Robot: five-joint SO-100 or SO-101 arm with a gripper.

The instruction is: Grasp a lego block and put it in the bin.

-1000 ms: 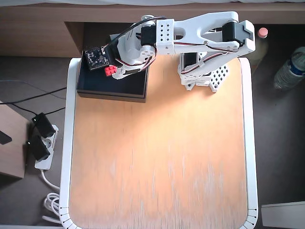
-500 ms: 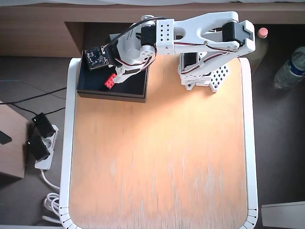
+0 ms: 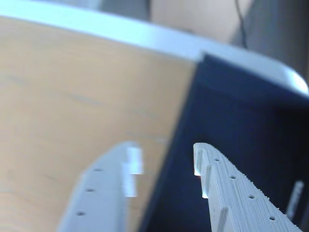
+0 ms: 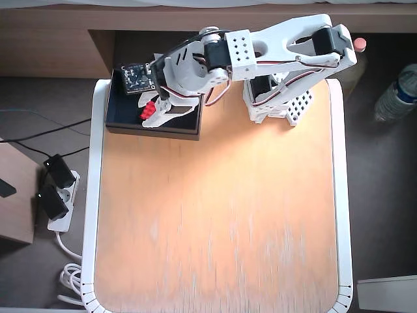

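The red lego block (image 4: 148, 111) shows in the overhead view inside the black bin (image 4: 120, 111) at the table's far left corner, right beside my white fingers. My gripper (image 4: 158, 108) hangs over the bin. In the wrist view my gripper (image 3: 164, 157) is open, with nothing between the two fingers. The gap shows the bin's near wall and bare wood. The bin's dark inside (image 3: 241, 121) fills the right half of that view. Only a tiny red glint shows at the right fingertip (image 3: 199, 162).
The wooden table (image 4: 215, 215) has a white rim. The arm's base (image 4: 273, 101) stands at the far edge, right of the bin. A power strip (image 4: 55, 195) lies on the floor at left, and a bottle (image 4: 397, 91) stands beyond the right edge.
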